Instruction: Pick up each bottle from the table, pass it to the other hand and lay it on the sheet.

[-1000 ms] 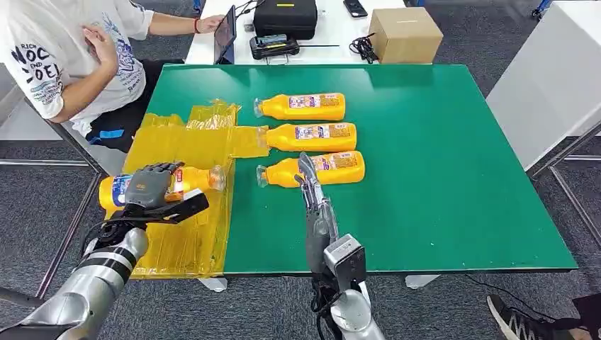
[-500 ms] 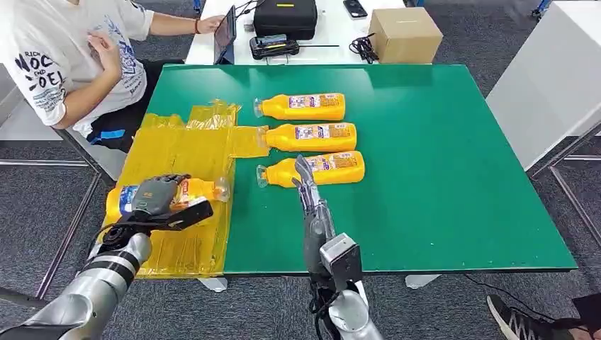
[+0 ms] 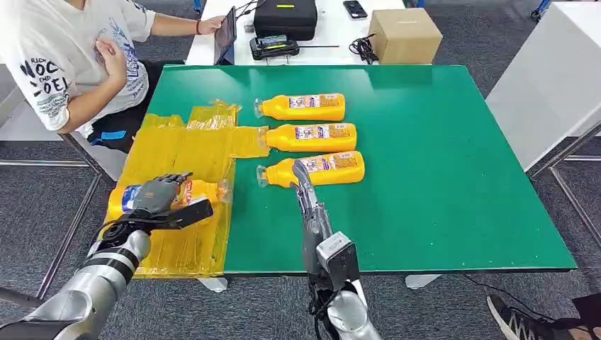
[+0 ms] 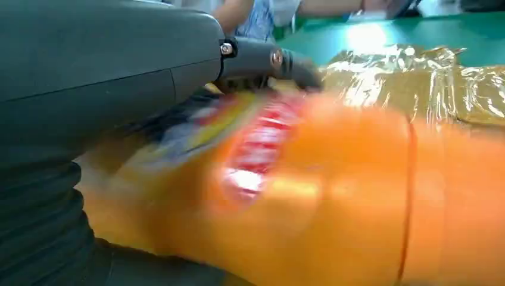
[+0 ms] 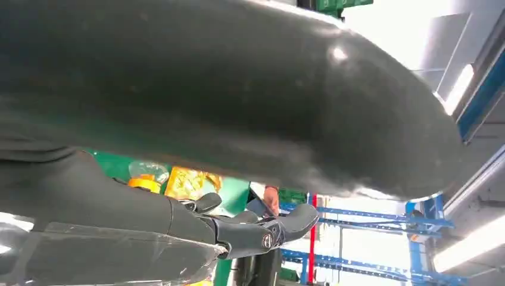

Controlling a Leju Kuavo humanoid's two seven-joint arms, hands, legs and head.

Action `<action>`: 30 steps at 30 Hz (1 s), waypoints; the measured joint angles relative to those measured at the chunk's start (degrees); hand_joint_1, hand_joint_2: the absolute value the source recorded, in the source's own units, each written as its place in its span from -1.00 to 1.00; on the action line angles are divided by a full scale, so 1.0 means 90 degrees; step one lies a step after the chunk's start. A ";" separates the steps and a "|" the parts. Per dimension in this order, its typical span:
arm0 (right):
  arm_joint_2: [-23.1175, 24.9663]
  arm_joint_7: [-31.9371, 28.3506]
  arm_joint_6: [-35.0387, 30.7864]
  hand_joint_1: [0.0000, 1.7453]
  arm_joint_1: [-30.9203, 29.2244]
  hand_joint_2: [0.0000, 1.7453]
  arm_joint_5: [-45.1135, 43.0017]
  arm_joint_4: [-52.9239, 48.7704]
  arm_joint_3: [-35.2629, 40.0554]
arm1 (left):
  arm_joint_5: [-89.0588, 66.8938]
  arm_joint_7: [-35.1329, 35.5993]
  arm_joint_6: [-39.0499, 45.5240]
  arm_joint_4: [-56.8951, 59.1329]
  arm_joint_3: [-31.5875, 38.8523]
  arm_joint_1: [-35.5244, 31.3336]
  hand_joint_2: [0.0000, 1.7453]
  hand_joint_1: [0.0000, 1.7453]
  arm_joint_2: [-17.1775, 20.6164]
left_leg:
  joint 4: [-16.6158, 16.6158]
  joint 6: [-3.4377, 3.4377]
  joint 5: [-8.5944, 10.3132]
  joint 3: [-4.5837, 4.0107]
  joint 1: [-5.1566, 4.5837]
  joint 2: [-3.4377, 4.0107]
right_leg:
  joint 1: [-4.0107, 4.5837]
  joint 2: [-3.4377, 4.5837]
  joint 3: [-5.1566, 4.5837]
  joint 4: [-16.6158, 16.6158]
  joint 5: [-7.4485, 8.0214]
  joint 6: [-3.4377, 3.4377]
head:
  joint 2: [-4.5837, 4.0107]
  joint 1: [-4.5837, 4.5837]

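From the head view we see a green counter (image 3: 439, 177) with a crinkled yellow sheet (image 3: 181, 152) covering its left part. The robot's left hand (image 3: 157, 197) grips an orange bottle (image 3: 202, 190) lying on its side over the near part of the sheet, its cap end pointing toward the middle of the counter. The dark fingers (image 3: 170, 185) curl over the bottle's label and the thumb runs along its near side. We cannot tell whether the bottle rests on the sheet or hangs just above it. In the left wrist view the bottle appears as a blurred orange body with a red and white label, and the hand wraps around it.

Three more orange bottles lie on the bare green surface in a row, all with caps toward the sheet — a far bottle (image 3: 301, 107), a middle bottle (image 3: 310, 137) whose cap touches the sheet's edge, and a near bottle (image 3: 315, 171).

The right hand (image 3: 306, 190) holds nothing. Its fingers are stretched out straight and close together, tips just beside the near bottle.

A person (image 3: 67, 60) in a white printed shirt sits at the far left corner of the counter.
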 measured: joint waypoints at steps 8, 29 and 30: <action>0.0034 0.0073 0.0002 -1.00 0.0000 -1.00 -0.0012 0.0092 -0.0044 | 0.0337 -0.0158 -0.0167 0.0000 0.0085 -0.0005 -1.00 -1.00 -0.0024 | 0.0000 0.0000 0.0000 0.0001 0.0000 -0.0003 | 0.0000 -0.0001 0.0002 0.0000 0.0000 0.0000 | 0.0000 0.0000; 0.0083 0.0158 -0.0012 -1.00 -0.0058 -1.00 -0.0107 0.0379 -0.0160 | 0.2343 -0.0964 -0.2144 -0.0002 0.1030 -0.0085 -1.00 -1.00 -0.0163 | -0.0004 -0.0001 -0.0001 0.0075 0.0000 -0.0009 | 0.0000 -0.0008 0.0080 -0.0002 -0.0004 -0.0003 | 0.0000 -0.0002; 0.0083 0.0158 -0.0012 -1.00 -0.0064 -1.00 -0.0107 0.0388 -0.0160 | 0.2346 -0.0964 -0.2149 -0.0002 0.1039 -0.0085 -1.00 -1.00 -0.0163 | -0.0004 -0.0001 -0.0001 0.0076 0.0000 -0.0009 | 0.0000 -0.0008 0.0080 -0.0002 -0.0004 -0.0003 | 0.0000 0.0000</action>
